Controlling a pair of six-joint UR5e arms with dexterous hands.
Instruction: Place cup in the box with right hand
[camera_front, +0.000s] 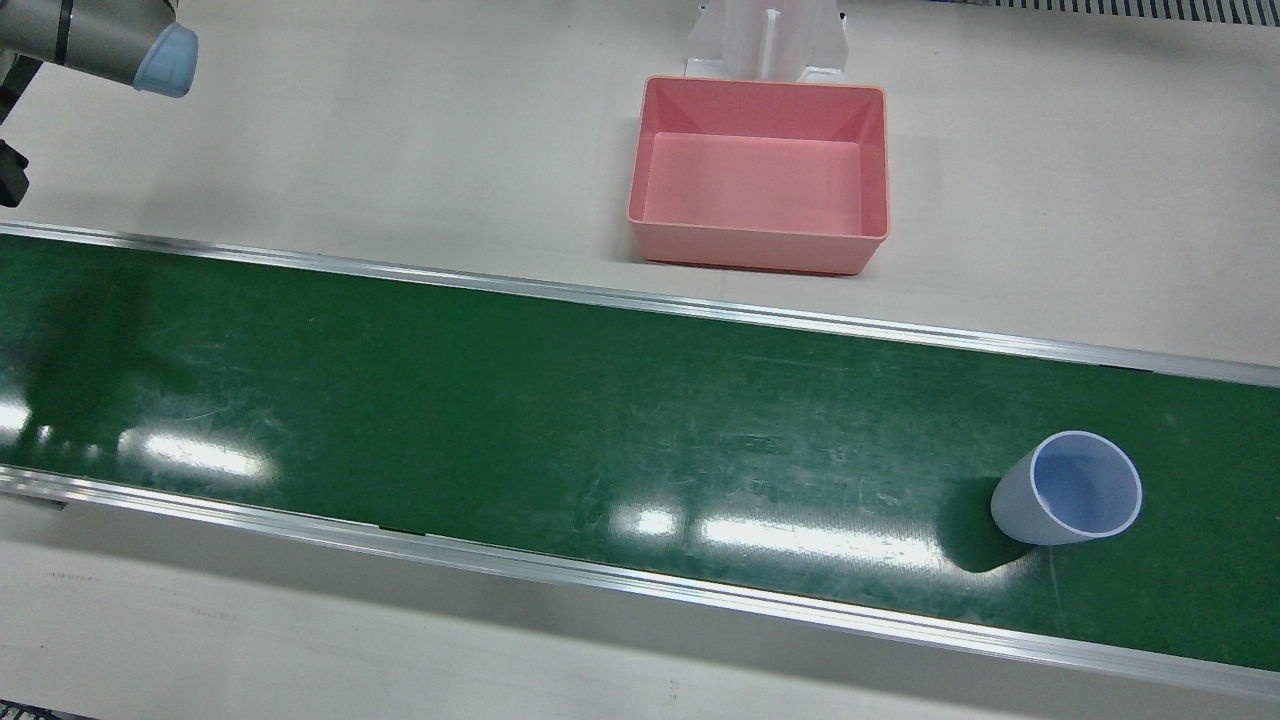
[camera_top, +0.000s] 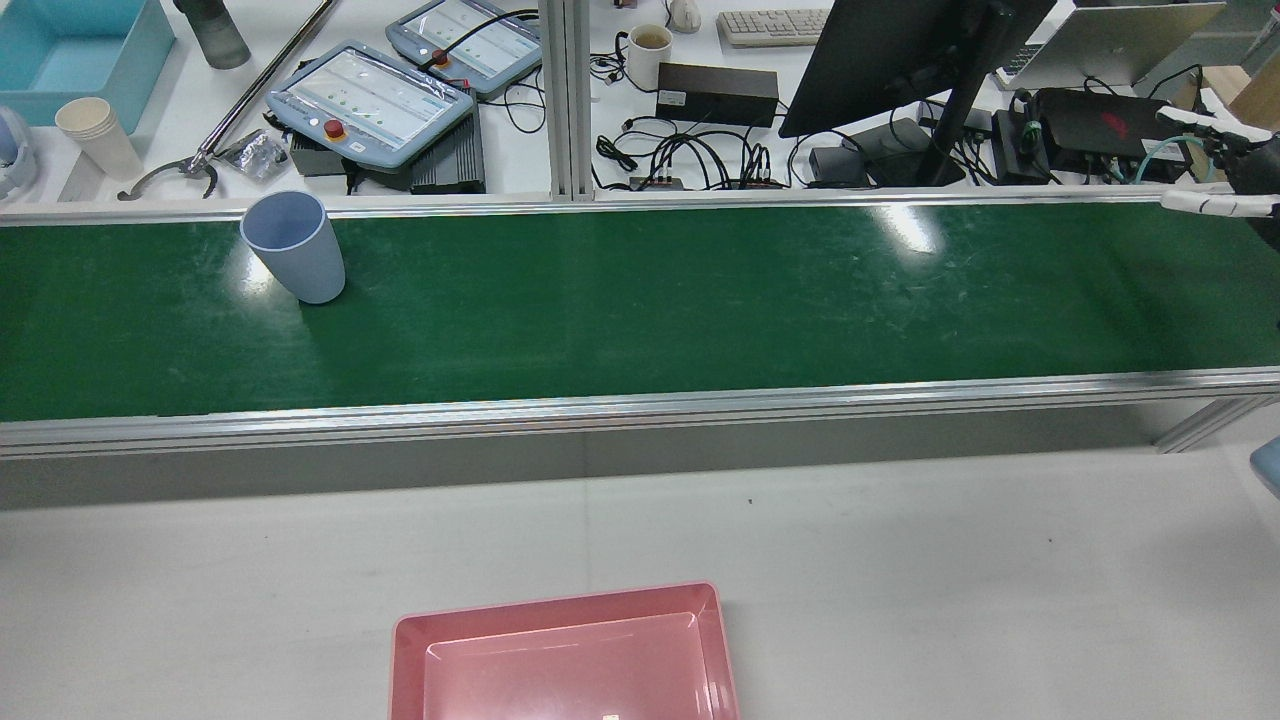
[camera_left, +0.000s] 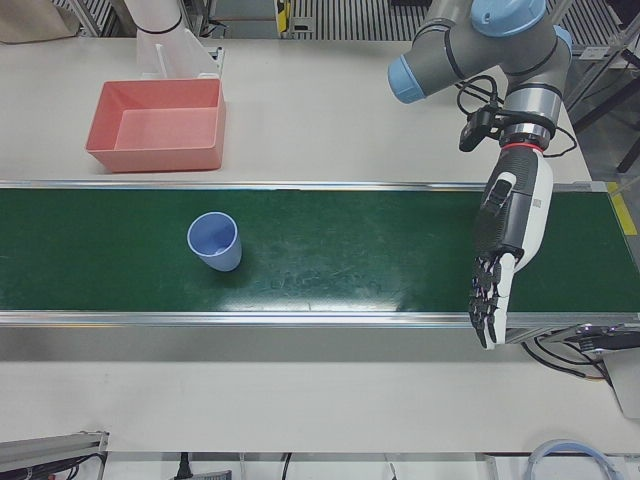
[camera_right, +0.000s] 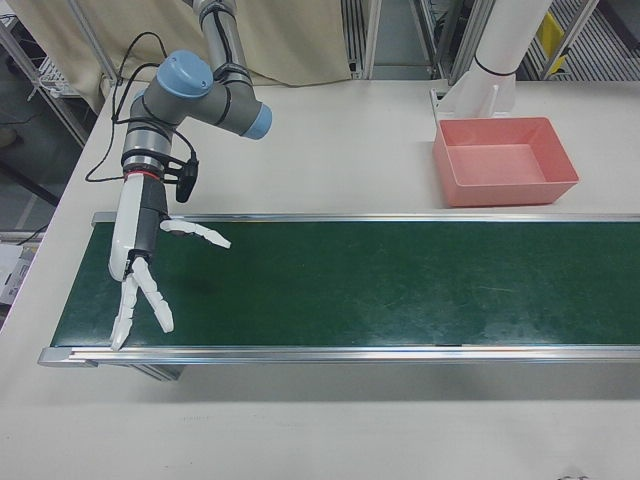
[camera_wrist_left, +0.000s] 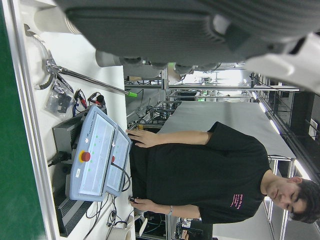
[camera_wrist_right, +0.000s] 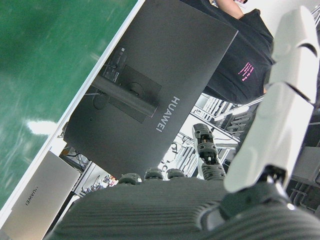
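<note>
Right-front view: right hand (camera_right: 140, 275) splayed, empty, over belt (camera_right: 400, 285); cup (camera_front: 1068, 489) upright.

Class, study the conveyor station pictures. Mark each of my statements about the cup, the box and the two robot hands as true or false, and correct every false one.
1. The blue cup stands upright on the green belt. True.
2. The pink box already holds the cup. False: the box is empty; the cup is on the belt.
3. The right hand is shut on the cup. False: it hangs open over the belt's far end, fingers apart, holding nothing.
4. The box sits on the white table, off the belt. True.
5. The left hand touches the cup. False: it hangs clear of the cup.
</note>
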